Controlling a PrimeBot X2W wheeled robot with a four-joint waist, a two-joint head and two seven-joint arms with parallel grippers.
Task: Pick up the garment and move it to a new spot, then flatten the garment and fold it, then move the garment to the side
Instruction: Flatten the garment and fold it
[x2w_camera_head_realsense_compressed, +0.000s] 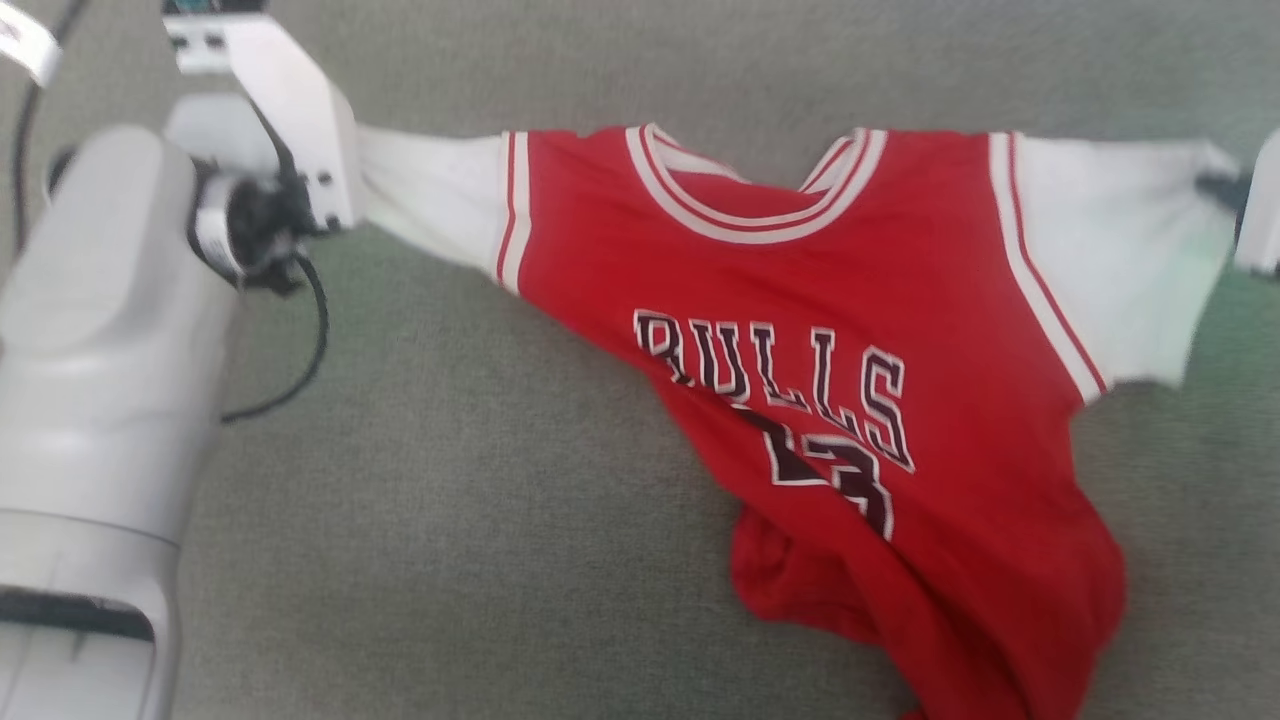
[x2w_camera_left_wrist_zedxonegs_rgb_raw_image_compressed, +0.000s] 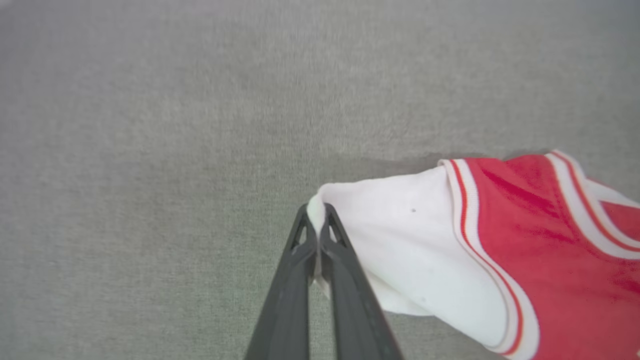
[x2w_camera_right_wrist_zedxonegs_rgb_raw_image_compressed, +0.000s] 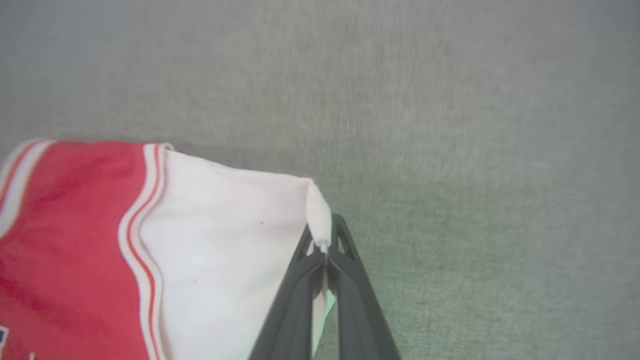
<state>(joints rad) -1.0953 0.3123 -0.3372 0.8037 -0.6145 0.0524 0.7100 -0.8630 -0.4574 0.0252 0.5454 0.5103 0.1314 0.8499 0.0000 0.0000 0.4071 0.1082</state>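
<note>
— Grey-green cloth (x2w_camera_head_realsense_compressed: 450, 560) is covering the whole surface in front of the robot. Where is the garment lying?

— The garment (x2w_camera_head_realsense_compressed: 850, 300) is spreading across the middle and right of it, front side up, with the "BULLS" lettering (x2w_camera_head_realsense_compressed: 770, 370) and a number under it facing us. Its top edge is being stretched in a line between the two hands.

— What is the left hand doing?

— The left hand (x2w_camera_left_wrist_zedxonegs_rgb_raw_image_compressed: 316, 220) is pinching the very tip of the white sleeve (x2w_camera_left_wrist_zedxonegs_rgb_raw_image_compressed: 400, 240) on the robot's left. Its two dark fingers (x2w_camera_left_wrist_zedxonegs_rgb_raw_image_compressed: 290, 300) are pressing together, with a fold of white fabric poking out between them.

— And the other one?

— The right hand (x2w_camera_right_wrist_zedxonegs_rgb_raw_image_compressed: 326, 235) is doing the same at the tip of the opposite white sleeve (x2w_camera_right_wrist_zedxonegs_rgb_raw_image_compressed: 225, 240), its fingers pressed together on the fabric.

— Is the shirt lying flat?

— Not all of it. The striped neckline (x2w_camera_head_realsense_compressed: 755, 215) is sagging a little in the middle. The red body is narrowing toward the near right, where the hem (x2w_camera_head_realsense_compressed: 900, 620) is bunching in folds. Whether the sleeves are touching the cloth or hanging just above it, I cannot tell.

— Anything else?

— The left arm's pale forearm (x2w_camera_head_realsense_compressed: 90, 350) is taking up the near-left corner, with a black cable (x2w_camera_head_realsense_compressed: 310, 340) looping beside its wrist.
</note>
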